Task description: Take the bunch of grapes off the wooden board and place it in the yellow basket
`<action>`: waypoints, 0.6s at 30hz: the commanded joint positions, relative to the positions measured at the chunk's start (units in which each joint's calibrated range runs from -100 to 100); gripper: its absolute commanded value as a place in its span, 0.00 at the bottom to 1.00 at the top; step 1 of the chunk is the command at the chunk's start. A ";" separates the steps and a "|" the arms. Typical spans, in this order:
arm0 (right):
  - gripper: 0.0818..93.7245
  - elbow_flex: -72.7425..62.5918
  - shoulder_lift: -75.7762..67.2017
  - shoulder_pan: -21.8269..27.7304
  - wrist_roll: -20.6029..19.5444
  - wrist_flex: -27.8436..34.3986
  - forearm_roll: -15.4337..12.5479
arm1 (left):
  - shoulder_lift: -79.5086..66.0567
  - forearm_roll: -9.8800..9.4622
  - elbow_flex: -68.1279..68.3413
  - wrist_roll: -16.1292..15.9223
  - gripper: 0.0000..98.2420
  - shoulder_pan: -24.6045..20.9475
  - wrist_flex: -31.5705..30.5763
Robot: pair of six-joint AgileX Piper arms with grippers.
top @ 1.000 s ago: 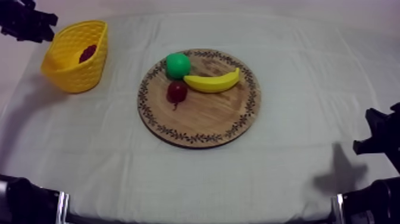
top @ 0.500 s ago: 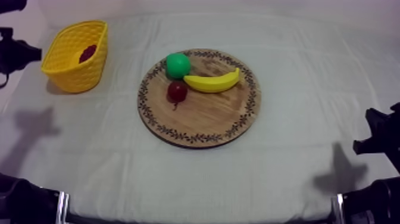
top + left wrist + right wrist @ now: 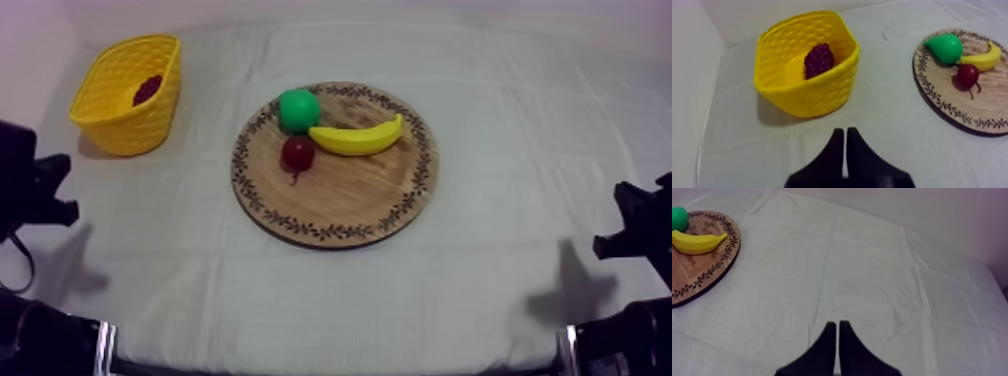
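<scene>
The dark purple bunch of grapes (image 3: 147, 89) (image 3: 818, 59) lies inside the yellow basket (image 3: 118, 122) (image 3: 807, 97) at the table's far left. The round wooden board (image 3: 340, 205) (image 3: 942, 102) (image 3: 694, 273) in the middle carries a green pear (image 3: 298, 109) (image 3: 944, 47), a banana (image 3: 357, 137) (image 3: 982, 57) (image 3: 697, 242) and a small red fruit (image 3: 297, 153) (image 3: 967, 75). My left gripper (image 3: 55, 190) (image 3: 845, 145) is shut on nothing, over bare cloth in front of the basket. My right gripper (image 3: 625, 225) (image 3: 837, 335) rests shut at the right side, well away from the board.
Grey-white cloth (image 3: 400, 300) covers the table, with open room in front of the board and to its right. A pale wall runs behind the basket and along the left side.
My left arm has drawn back from beside the basket, towards the near left of the table. The grapes stay in the basket. The right arm has not moved.
</scene>
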 commanded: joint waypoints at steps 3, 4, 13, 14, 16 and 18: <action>0.00 -0.04 0.00 0.02 0.03 0.00 -0.02 | -10.23 -1.93 8.37 3.46 0.00 1.43 -0.61; 0.00 -0.04 0.00 0.02 0.02 0.00 -0.02 | -11.62 -2.54 9.07 4.35 0.00 1.72 -0.19; 0.00 -0.04 0.00 0.02 0.04 0.00 -0.02 | -19.45 -4.04 10.17 14.66 0.00 3.99 2.40; 0.00 -0.04 0.00 0.02 0.04 0.00 -0.02 | -20.25 -4.09 10.27 15.25 0.00 4.19 2.31; 0.00 -0.04 0.00 0.02 0.04 0.00 -0.02 | -21.50 -4.15 10.43 15.87 0.00 4.46 2.13; 0.00 -0.04 0.00 0.02 0.04 0.00 -0.02 | -22.38 -4.22 10.75 16.06 0.00 4.54 1.93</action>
